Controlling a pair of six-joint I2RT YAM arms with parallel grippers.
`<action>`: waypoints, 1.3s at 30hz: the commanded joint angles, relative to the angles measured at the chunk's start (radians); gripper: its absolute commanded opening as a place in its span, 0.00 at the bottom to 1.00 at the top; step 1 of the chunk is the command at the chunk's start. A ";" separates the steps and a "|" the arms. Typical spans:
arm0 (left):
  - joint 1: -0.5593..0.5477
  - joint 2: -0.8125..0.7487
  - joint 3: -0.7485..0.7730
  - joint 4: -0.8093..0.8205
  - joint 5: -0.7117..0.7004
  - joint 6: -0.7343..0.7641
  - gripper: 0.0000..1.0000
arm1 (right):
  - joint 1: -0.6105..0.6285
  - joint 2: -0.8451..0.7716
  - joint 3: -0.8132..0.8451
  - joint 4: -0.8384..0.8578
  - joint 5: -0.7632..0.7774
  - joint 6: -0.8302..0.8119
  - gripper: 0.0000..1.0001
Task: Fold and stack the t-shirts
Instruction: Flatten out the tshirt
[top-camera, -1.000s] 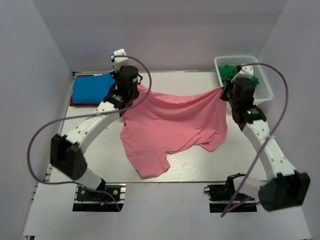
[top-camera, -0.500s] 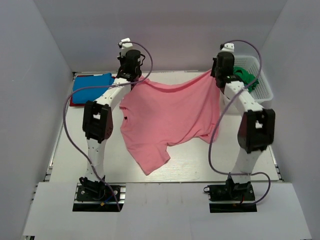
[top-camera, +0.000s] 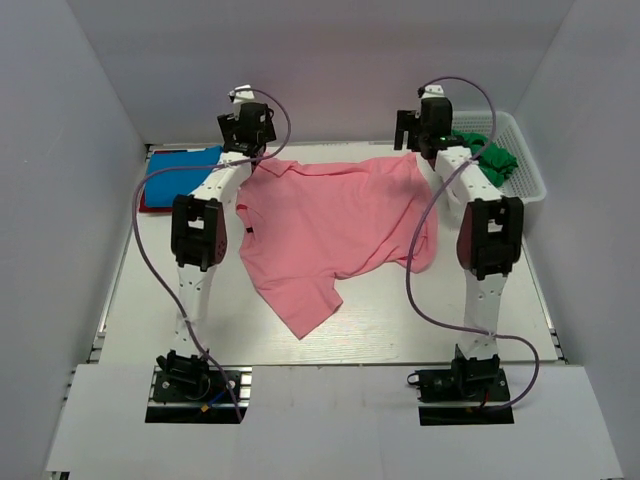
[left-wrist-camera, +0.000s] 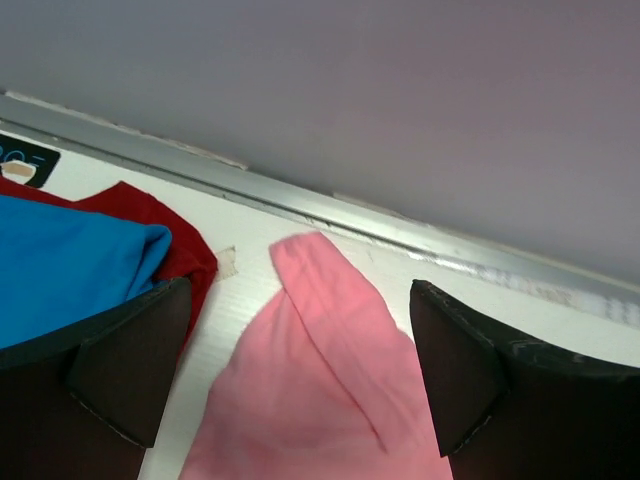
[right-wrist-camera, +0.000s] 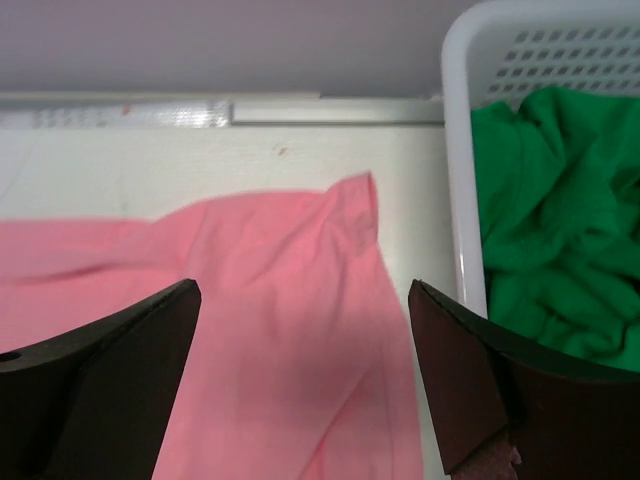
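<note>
A salmon pink t-shirt (top-camera: 330, 225) lies spread on the table, its hem toward the right and one sleeve trailing toward the near edge. My left gripper (top-camera: 246, 126) hovers open over its far left corner (left-wrist-camera: 320, 350), touching nothing. My right gripper (top-camera: 421, 124) hovers open over the far right corner (right-wrist-camera: 300, 290), also free of the cloth. A blue t-shirt (top-camera: 182, 172) lies folded on a red one (top-camera: 146, 204) at the back left. Green t-shirts (top-camera: 490, 155) are heaped in the basket.
The white lattice basket (top-camera: 532, 170) stands at the back right, its wall (right-wrist-camera: 460, 160) just right of my right fingers. The back wall and a metal strip (left-wrist-camera: 400, 225) run close behind both grippers. The enclosure's side walls border the table.
Both arms reached farther toward the back wall and their jaws opened. The pink shirt's two held corners dropped, and the shirt now lies flat on the table.
</note>
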 joint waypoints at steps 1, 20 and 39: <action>-0.010 -0.219 -0.071 -0.020 0.155 -0.029 1.00 | 0.004 -0.212 -0.112 -0.040 -0.135 0.029 0.90; -0.156 -0.711 -0.985 -0.219 0.759 -0.295 1.00 | -0.003 -0.774 -1.023 -0.257 -0.256 0.405 0.69; -0.196 -0.767 -1.223 -0.207 0.672 -0.359 1.00 | -0.004 -0.654 -1.116 -0.119 -0.222 0.425 0.43</action>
